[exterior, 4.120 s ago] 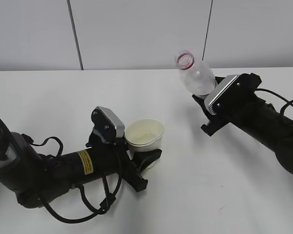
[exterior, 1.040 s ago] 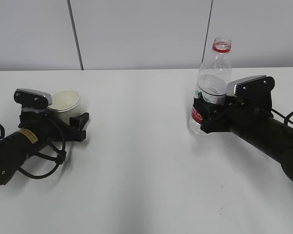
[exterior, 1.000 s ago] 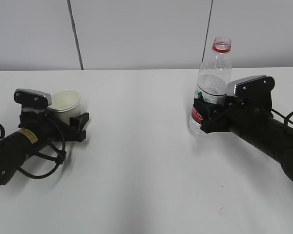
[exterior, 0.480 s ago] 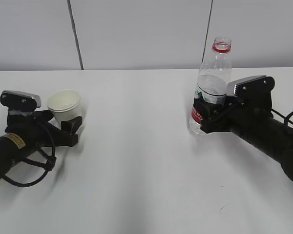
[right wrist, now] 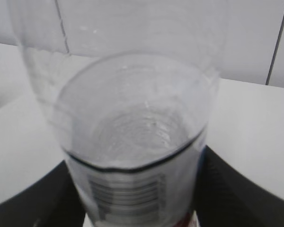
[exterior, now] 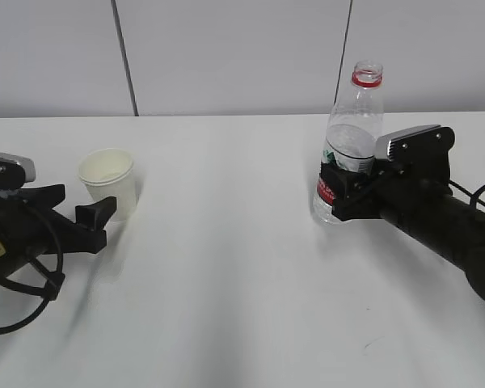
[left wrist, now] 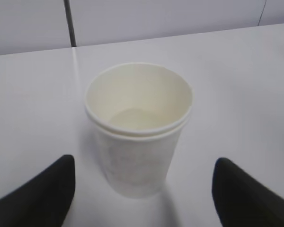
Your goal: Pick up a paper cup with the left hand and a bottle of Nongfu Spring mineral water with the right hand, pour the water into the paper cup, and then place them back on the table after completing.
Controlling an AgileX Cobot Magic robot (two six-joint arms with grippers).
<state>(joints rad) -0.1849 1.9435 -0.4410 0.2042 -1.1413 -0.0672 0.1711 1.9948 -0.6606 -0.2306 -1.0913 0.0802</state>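
A white paper cup [exterior: 109, 183] stands upright on the white table [exterior: 226, 267], far left. In the left wrist view the cup [left wrist: 138, 127] holds a little clear water. My left gripper [exterior: 81, 206] is open and stands back from the cup, its fingers [left wrist: 35, 194] wide apart and clear of it. An uncapped clear bottle [exterior: 346, 141] with a red neck ring and red label stands upright on the table at the right. My right gripper [exterior: 339, 198] is shut on the bottle's lower body [right wrist: 137, 165], a finger pressed on each side.
A grey panelled wall [exterior: 226, 56] runs behind the table's back edge. Both black arms lie low over the table, the left arm [exterior: 8, 242] at the left edge, the right arm [exterior: 444, 234] at the right.
My left gripper has let go of the cup and drawn back to the left, leaving it standing. The right gripper and bottle have not moved.
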